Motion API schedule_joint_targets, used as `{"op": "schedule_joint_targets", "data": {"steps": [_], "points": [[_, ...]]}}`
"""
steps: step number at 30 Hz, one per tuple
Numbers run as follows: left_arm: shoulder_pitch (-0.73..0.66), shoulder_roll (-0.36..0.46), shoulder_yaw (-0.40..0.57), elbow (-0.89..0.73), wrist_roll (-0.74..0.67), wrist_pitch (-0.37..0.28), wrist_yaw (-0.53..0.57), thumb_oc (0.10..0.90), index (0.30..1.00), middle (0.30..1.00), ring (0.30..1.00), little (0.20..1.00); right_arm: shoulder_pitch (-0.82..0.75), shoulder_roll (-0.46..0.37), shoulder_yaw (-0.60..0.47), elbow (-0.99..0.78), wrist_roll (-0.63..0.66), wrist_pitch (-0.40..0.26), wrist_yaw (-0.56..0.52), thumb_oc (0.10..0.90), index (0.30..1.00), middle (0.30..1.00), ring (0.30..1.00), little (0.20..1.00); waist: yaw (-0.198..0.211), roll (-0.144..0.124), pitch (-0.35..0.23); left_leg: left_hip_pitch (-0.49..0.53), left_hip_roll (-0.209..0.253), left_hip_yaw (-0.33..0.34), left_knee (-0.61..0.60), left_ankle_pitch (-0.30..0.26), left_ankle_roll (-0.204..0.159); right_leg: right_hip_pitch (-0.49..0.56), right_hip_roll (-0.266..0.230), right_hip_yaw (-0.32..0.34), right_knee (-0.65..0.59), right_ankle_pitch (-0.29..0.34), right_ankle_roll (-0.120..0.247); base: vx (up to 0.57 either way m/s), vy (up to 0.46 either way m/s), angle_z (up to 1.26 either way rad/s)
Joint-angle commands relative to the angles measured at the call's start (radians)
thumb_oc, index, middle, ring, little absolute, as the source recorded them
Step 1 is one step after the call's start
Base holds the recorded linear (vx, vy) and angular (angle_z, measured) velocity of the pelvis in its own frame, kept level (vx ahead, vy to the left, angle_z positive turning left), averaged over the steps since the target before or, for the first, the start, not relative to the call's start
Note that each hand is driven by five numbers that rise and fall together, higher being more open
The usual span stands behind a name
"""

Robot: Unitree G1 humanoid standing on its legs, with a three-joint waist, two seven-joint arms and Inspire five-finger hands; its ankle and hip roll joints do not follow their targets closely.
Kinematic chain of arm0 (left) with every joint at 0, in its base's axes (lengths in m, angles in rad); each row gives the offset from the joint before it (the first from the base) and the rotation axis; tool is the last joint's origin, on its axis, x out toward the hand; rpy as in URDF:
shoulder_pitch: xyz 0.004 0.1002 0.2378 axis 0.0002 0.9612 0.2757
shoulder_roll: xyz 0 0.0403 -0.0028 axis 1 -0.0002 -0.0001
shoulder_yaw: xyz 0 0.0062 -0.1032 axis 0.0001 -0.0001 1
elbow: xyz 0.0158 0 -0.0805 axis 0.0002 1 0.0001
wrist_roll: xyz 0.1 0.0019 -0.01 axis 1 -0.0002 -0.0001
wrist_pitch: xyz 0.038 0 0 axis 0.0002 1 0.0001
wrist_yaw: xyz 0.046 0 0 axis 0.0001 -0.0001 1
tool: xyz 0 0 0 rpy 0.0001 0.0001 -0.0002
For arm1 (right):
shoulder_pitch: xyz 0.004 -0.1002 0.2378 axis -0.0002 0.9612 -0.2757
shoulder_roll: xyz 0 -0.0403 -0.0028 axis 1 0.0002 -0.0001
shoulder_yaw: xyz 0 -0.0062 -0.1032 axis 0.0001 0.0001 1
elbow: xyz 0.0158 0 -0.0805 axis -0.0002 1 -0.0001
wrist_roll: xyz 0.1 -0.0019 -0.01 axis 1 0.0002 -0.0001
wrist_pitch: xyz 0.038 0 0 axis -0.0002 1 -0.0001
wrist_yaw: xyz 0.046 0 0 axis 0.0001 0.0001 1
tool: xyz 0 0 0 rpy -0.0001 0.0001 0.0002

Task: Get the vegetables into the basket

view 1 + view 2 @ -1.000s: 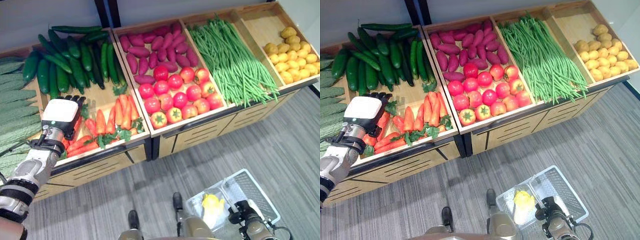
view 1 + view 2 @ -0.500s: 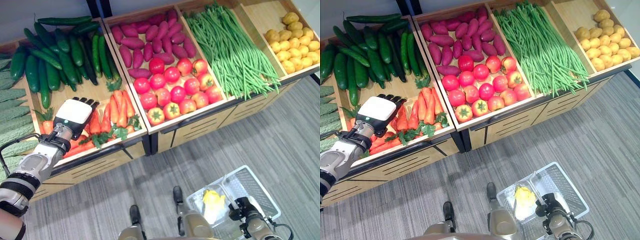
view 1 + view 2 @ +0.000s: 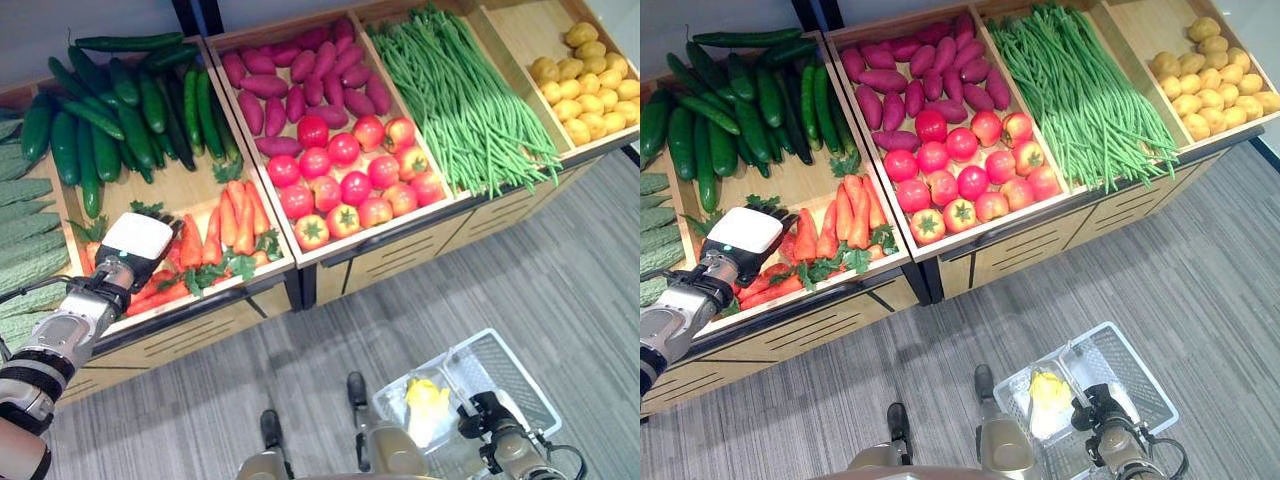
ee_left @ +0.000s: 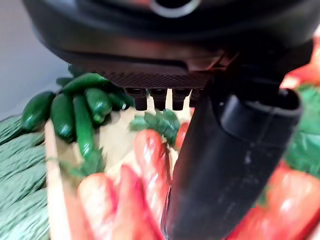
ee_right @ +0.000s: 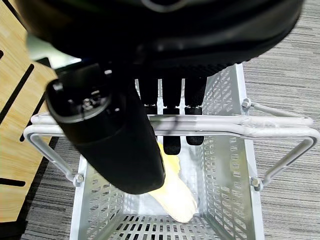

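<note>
- The left hand's fingers (image 4: 165, 97) reach down among the carrots (image 3: 215, 235) at the front of the left crate, fingertips short and lowered over the pile; they are spread open and pinch no carrot. The left hand (image 3: 135, 245) itself covers the near-left part of the pile.
- The right hand (image 3: 1102, 420) curls its fingers (image 5: 170, 95) round the paired wire handles of the white basket (image 5: 225, 165), which hangs low over the grey floor (image 3: 500, 290).
- One pale yellow vegetable (image 5: 175, 197) lies inside the basket.
- Roughly a dozen carrots with green tops lie in the bin; several are hidden under the hand.
- Cucumbers (image 3: 130, 105), well over a dozen, are stacked behind the carrots; ridged bitter gourds (image 3: 25, 225) lie just left.
- Sixteen tomatoes (image 3: 345, 180) fill the front of the middle crate, with about eighteen purple sweet potatoes (image 3: 300, 80) behind.
- A heap of green long beans (image 3: 470, 100), too many to count, sits next right.
- About seventeen potatoes (image 3: 580, 90) fill the far-right crate.
- The wooden display stand (image 3: 400, 255) lies between the produce and the basket.
</note>
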Motion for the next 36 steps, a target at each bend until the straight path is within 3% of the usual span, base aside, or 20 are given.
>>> {"op": "schedule_joint_targets", "data": {"steps": [1,7,8,9,10,13,27,32,36], "points": [[-0.102,0.096,0.031,0.01,0.027,0.038,0.015,0.9,1.0,1.0,1.0,1.0,0.001,-0.09,0.02,-0.003,-0.011,-0.002,-0.024,0.4,0.3,0.3,0.3,0.3,-0.018,-0.032,-0.047,-0.003,0.023,-0.041,0.001,-0.023,-0.033,0.04,-0.117,0.002,0.003,-0.065,0.13,0.0,0.0,0.0],[-0.13,0.086,0.007,0.037,0.016,0.036,-0.032,0.9,1.0,1.0,1.0,1.0,-0.004,-0.091,0.024,-0.002,-0.007,0.004,-0.006,0.4,0.3,0.3,0.3,0.3,-0.021,-0.033,-0.034,-0.012,0.021,-0.037,0.001,-0.02,-0.033,0.026,-0.119,0.008,0.004,-0.058,0.131,0.0,0.004,-0.02],[-0.134,0.084,0.002,0.039,0.014,0.035,-0.034,0.873,0.962,0.962,0.962,0.962,-0.005,-0.092,0.025,-0.003,-0.006,0.004,-0.005,0.4,0.3,0.3,0.3,0.3,-0.022,-0.033,-0.033,-0.014,0.02,-0.037,0.001,-0.019,-0.032,0.024,-0.119,0.009,0.004,-0.057,0.131,-0.01,0.013,-0.06],[-0.142,0.083,-0.007,0.041,0.015,0.034,-0.032,0.7,0.72,0.72,0.72,0.72,-0.007,-0.092,0.029,-0.004,-0.004,0.004,-0.003,0.4,0.3,0.3,0.3,0.3,-0.022,-0.033,-0.03,-0.017,0.02,-0.037,0.001,-0.018,-0.032,0.021,-0.119,0.01,0.004,-0.055,0.131,-0.03,0.014,-0.03],[-0.156,0.074,-0.024,0.059,0.012,0.032,-0.027,0.588,0.564,0.564,0.564,0.564,-0.014,-0.092,0.035,-0.007,0.0,0.001,0.001,0.4,0.3,0.3,0.3,0.3,-0.025,-0.034,-0.024,-0.024,0.02,-0.038,0.001,-0.016,-0.031,0.012,-0.118,0.012,0.004,-0.052,0.131,-0.04,0.014,-0.01],[-0.17,0.062,-0.048,0.08,0.017,0.031,-0.016,0.4,0.3,0.3,0.3,0.3,-0.022,-0.094,0.044,-0.015,0.004,-0.004,0.001,0.4,0.3,0.3,0.3,0.3,-0.028,-0.035,-0.018,-0.033,0.02,-0.036,0.001,-0.013,-0.032,-0.002,-0.117,0.015,0.004,-0.046,0.132,-0.02,0.01,-0.02],[-0.14,0.039,-0.006,0.091,0.037,0.056,0.077,0.4,0.3,0.3,0.3,0.3,0.001,-0.089,0.048,-0.025,-0.008,-0.021,-0.013,0.4,0.3,0.3,0.3,0.3,-0.021,-0.042,-0.037,-0.015,0.021,-0.033,0.001,-0.02,-0.032,0.02,-0.117,0.016,0.003,-0.056,0.132,0.0,0.002,-0.03],[-0.124,0.06,0.058,0.033,0.028,0.07,0.122,0.4,0.3,0.3,0.3,0.3,0.009,-0.086,0.039,-0.028,-0.009,-0.022,-0.016,0.4,0.3,0.3,0.3,0.3,-0.013,-0.043,-0.056,-0.001,0.02,-0.04,0.001,-0.025,-0.032,0.042,-0.121,0.007,0.003,-0.062,0.13,0.0,-0.008,0.05],[-0.085,-0.009,0.234,-0.026,-0.127,0.095,0.212,0.4,0.3,0.3,0.3,0.3,0.016,-0.065,0.027,-0.015,-0.01,-0.018,-0.017,0.4,0.3,0.3,0.3,0.3,-0.006,-0.052,-0.072,0.004,0.019,-0.045,0.001,-0.025,-0.031,0.054,-0.123,-0.003,0.002,-0.064,0.128,-0.02,-0.011,0.05]]}}
